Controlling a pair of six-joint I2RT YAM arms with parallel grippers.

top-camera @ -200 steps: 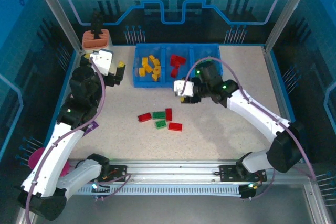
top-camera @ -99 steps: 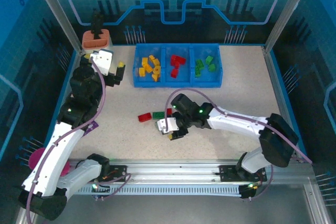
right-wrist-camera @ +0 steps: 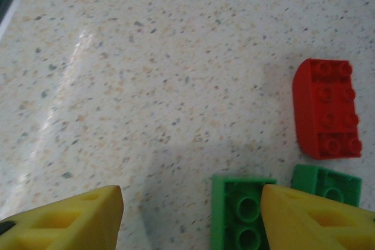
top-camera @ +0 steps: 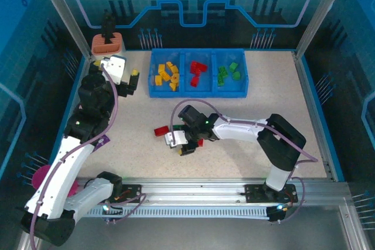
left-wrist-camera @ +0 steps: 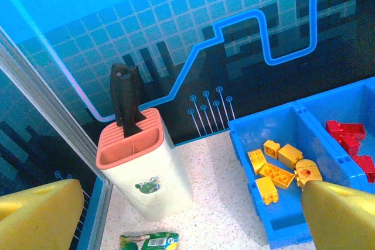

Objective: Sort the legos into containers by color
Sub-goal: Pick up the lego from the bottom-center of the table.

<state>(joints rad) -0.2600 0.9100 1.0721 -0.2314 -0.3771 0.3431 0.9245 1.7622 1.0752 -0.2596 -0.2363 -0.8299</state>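
At the far left, the cream-and-orange holder [left-wrist-camera: 143, 168] is standing with a small sticker [left-wrist-camera: 146, 187] too blurred to read. The green packet [left-wrist-camera: 149, 241] near it is showing print I cannot make out. The left end effector [top-camera: 132, 81] is hovering beside the holder, spread and gripping nothing. On the surface [top-camera: 263, 115], the right end effector [top-camera: 183, 144] is hanging spread around a green brick [right-wrist-camera: 240, 215], with a red brick [right-wrist-camera: 327, 109] close by. The blue tray [top-camera: 199, 92] is holding yellow, red and green legos [top-camera: 166, 74] from left to right.

Speckled table [top-camera: 281, 121] with blue tray [top-camera: 198, 93], cream holder [left-wrist-camera: 143, 165], loose legos [top-camera: 161, 131] (red, green)
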